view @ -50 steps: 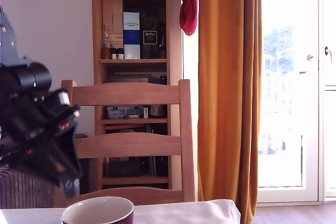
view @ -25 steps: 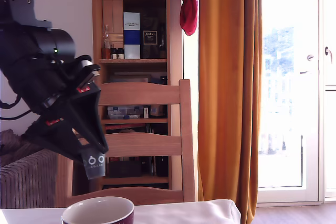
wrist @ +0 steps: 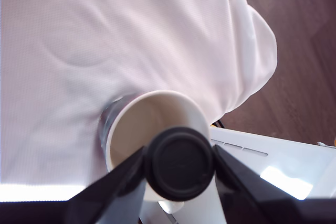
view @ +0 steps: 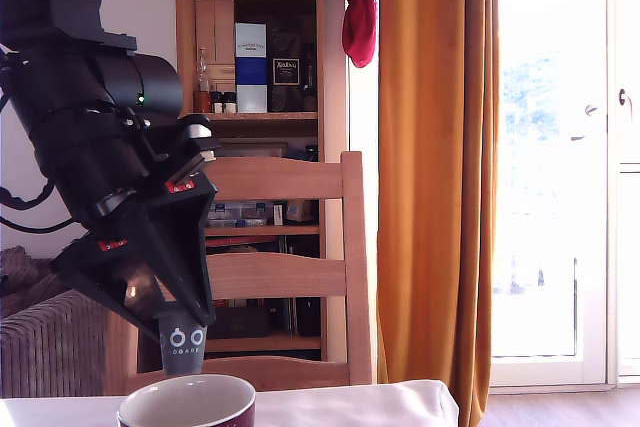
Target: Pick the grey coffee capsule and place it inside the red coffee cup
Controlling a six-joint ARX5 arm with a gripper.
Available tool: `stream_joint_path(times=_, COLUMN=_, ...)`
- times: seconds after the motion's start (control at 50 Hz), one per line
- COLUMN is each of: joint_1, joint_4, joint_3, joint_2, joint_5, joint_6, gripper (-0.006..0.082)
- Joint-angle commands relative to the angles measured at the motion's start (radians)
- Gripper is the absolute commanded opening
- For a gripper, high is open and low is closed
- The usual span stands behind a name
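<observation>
You've got the grey coffee capsule (view: 183,347) pinched between the fingers of the gripper (view: 180,339), jaws narrowed right down onto its sides, and it hangs low in the left half of the exterior frame, just above the white rim of the red coffee cup (view: 187,402) at the bottom edge. In the wrist view the capsule's flat dark top (wrist: 179,163) fills the lower middle of the frame, with the cup's pale interior (wrist: 152,129) showing behind it (the capsule seems to sit over the near part of the mouth rather than dead centre, though I can't be sure from this angle). The cup stands on a white cloth (wrist: 105,40) that wrinkles toward the upper right of that frame. My read: the capsule is light and rigid, probably a thin shell, so a side grip on the body like yours suits it, and squeezing harder could dent it. It looks smooth, so it could slip if you loosen early. The wide cup gives you a generous target; I judge a small release is all that's left.
</observation>
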Motion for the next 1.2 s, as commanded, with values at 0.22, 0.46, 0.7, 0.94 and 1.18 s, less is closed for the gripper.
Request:
stream_joint_path(times=0.22, joint_1=-0.034, joint_4=-0.045, joint_3=-0.004, joint_2=0.012, joint_5=-0.039, joint_6=-0.003, gripper=0.0333)
stream_joint_path(times=0.46, joint_1=-0.037, joint_4=-0.066, joint_3=-0.004, joint_2=0.012, joint_5=-0.112, joint_6=-0.003, gripper=0.0527)
stream_joint_path(times=0.7, joint_1=-0.031, joint_4=-0.036, joint_3=-0.004, joint_2=0.005, joint_5=-0.111, joint_6=0.005, gripper=-0.0004)
stream_joint_path(times=0.94, joint_1=-0.012, joint_4=0.114, joint_3=-0.004, joint_2=-0.095, joint_5=-0.254, joint_6=0.006, gripper=-0.0021)
stream_joint_path(times=1.18, joint_1=0.059, joint_4=0.141, joint_3=-0.006, joint_2=-0.226, joint_5=-0.385, joint_6=0.009, gripper=-0.0021)
